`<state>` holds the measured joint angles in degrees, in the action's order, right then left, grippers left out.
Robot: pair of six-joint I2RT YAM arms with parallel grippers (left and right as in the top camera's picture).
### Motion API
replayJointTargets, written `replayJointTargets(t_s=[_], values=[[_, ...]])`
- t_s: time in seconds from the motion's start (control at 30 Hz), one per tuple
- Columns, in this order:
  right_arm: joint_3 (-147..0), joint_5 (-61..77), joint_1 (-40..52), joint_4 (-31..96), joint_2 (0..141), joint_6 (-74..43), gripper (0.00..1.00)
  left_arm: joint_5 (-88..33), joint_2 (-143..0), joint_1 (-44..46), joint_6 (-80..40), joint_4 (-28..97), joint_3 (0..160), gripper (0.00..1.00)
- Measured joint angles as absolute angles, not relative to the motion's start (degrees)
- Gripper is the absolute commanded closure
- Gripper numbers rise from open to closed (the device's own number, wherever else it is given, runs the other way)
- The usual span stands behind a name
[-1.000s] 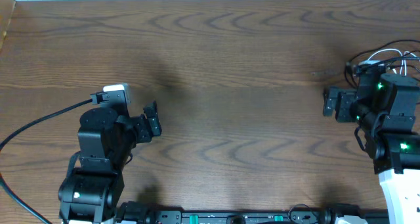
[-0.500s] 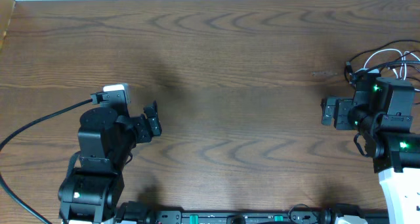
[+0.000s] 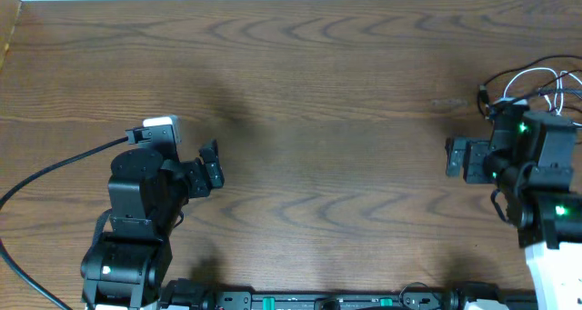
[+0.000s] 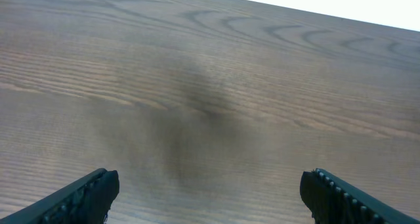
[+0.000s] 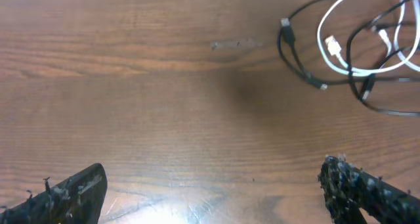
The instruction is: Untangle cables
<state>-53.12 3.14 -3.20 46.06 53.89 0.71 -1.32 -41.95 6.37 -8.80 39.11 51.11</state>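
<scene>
The cables lie tangled at the table's far right edge (image 3: 532, 83), black cords looped with one white cord, partly hidden behind the right arm. In the right wrist view the white loop (image 5: 354, 33) and the black cords (image 5: 298, 50) with small plugs sit at the upper right. My right gripper (image 5: 216, 191) is open and empty, over bare wood below and left of the tangle; it also shows overhead (image 3: 455, 157). My left gripper (image 4: 210, 194) is open and empty over bare wood, at the table's left in the overhead view (image 3: 212, 165).
A thick black robot cable (image 3: 55, 174) runs from the left arm off the left edge. A faint scuff mark (image 5: 236, 44) lies on the wood left of the tangle. The wooden table (image 3: 318, 92) spans between both arms.
My right gripper has drawn slightly back toward the near right, away from the tangle. The left arm has not moved.
</scene>
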Motion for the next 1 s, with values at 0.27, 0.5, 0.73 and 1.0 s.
replayJointTargets(t_s=[0.27,0.5,0.73,1.0], values=[[-40.6,3.31,-0.16,26.7,40.53,0.99,0.01,-1.3,-41.95,6.37,-8.8,39.11,51.11,0.07],[-27.11,3.33,3.77,4.23,30.15,1.08,0.01,-1.3,-41.95,6.37,-8.78,39.11,51.09,0.07],[-14.96,3.29,6.02,-11.84,23.03,1.06,0.01,-1.3,-41.95,6.37,-8.8,39.11,51.05,0.07],[-4.89,3.05,6.09,-22.74,14.79,1.06,0.01,-1.3,-41.95,6.37,-8.78,39.11,51.05,0.07]])
